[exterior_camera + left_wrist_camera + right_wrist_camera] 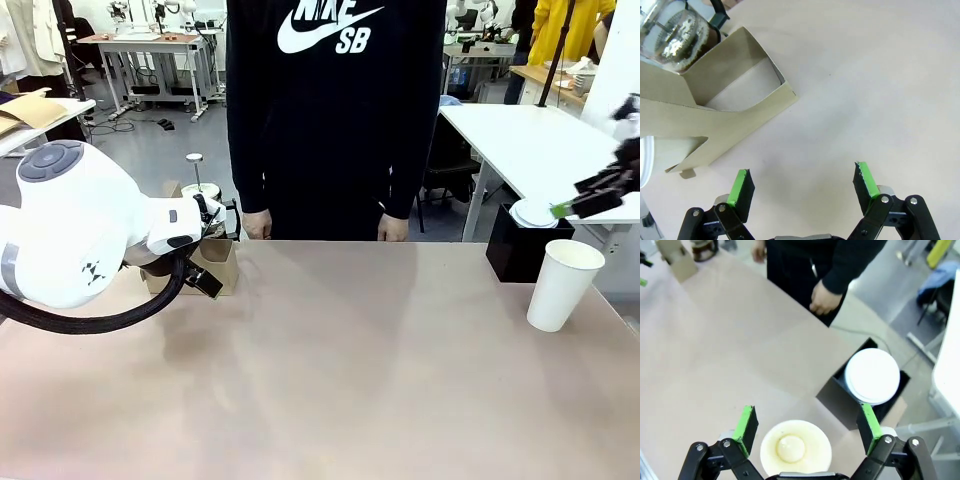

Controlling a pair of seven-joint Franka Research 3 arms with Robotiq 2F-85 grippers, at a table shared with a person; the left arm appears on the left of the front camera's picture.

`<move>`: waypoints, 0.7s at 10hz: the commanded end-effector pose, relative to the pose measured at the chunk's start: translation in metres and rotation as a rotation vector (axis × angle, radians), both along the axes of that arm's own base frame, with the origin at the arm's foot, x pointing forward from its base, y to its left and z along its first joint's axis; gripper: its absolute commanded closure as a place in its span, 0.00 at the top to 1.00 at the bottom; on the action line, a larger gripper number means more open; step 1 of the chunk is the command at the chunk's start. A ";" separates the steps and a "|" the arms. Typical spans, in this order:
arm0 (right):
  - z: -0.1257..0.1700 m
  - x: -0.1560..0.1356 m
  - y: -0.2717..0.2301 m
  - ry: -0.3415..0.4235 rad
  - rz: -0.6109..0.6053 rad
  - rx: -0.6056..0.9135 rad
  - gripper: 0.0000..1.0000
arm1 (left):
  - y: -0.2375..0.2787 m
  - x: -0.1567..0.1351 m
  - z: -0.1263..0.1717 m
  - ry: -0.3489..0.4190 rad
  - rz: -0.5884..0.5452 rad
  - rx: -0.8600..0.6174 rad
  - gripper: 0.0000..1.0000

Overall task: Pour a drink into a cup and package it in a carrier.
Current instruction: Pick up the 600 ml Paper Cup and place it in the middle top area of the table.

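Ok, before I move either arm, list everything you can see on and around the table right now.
French press: one, clear glass and chrome, dark liquid inside, far left, behind the carrier.
carrier: one, brown cardboard, far left of the table.
cups: two, one in the carrier, the other white paper, no lid on, looks empty, right side of the table.
black box: one, black, by the far right corner, behind the cup.
lids: white, stacked on the box, count unclear.
table: one, pinkish beige.
person: one, black sweatshirt, standing at the far side, hands down at the table edge.
left gripper: open, green pads, beside the carrier.
right gripper: open, green pads, above the cup.
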State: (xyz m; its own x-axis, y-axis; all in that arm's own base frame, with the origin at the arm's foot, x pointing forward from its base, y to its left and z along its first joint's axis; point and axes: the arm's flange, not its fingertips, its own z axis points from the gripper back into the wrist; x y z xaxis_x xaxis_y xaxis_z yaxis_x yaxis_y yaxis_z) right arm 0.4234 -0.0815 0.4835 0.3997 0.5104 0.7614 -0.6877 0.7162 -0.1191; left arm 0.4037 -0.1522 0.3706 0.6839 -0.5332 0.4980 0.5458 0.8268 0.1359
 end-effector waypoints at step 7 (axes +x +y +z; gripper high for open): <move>-0.009 -0.001 0.003 -0.018 0.026 -0.007 1.00 | 0.000 0.000 0.000 0.000 0.000 -0.001 1.00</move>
State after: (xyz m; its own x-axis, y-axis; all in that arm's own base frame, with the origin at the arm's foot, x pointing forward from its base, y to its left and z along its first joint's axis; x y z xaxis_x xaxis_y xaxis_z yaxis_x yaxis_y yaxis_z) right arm 0.4246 -0.0752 0.4757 0.3844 0.5365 0.7513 -0.7001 0.6999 -0.1415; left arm 0.4036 -0.1525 0.3704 0.6836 -0.5342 0.4973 0.5464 0.8263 0.1366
